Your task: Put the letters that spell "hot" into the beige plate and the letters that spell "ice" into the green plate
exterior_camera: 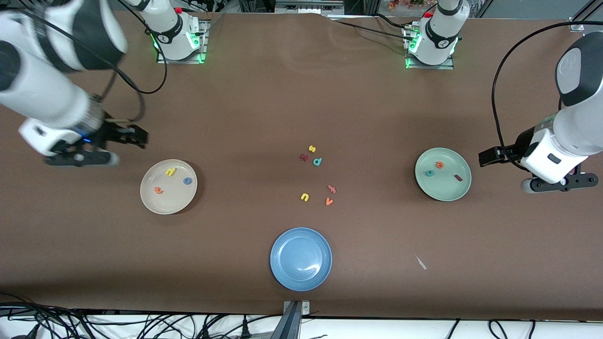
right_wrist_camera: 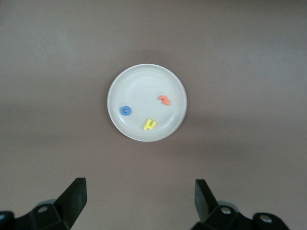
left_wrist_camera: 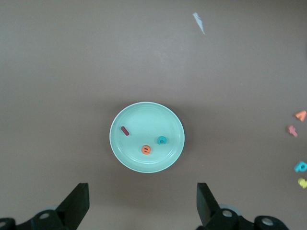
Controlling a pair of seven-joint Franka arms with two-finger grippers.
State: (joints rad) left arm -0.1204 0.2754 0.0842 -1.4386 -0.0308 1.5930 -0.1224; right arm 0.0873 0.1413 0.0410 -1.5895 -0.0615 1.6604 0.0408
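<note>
The right gripper hangs in the air over bare table at the right arm's end, just off the rim of the beige plate, its two fingers spread wide and holding nothing; in the right wrist view the fingertips stand far apart with the whole plate showing between them, untouched. In that plate lie the yellow "h", the blue "o" and the orange "t", each apart from the others. Toward the middle of the table sits a loose cluster of leftover letters: a yellow "s", a dark red letter and a teal "d" close together, and nearer the front camera a yellow "u", a pink letter and an orange "v". Nearer still lies the blue plate, with nothing in it. Toward the left arm's end, the green plate holds the teal "c", the orange "e" and the dark red "i". A small white scrap lies on the table nearer the front camera than this plate. The left gripper hovers just beside the green plate's rim, jaws likewise wide and empty, its fingertips clear of the plate.
</note>
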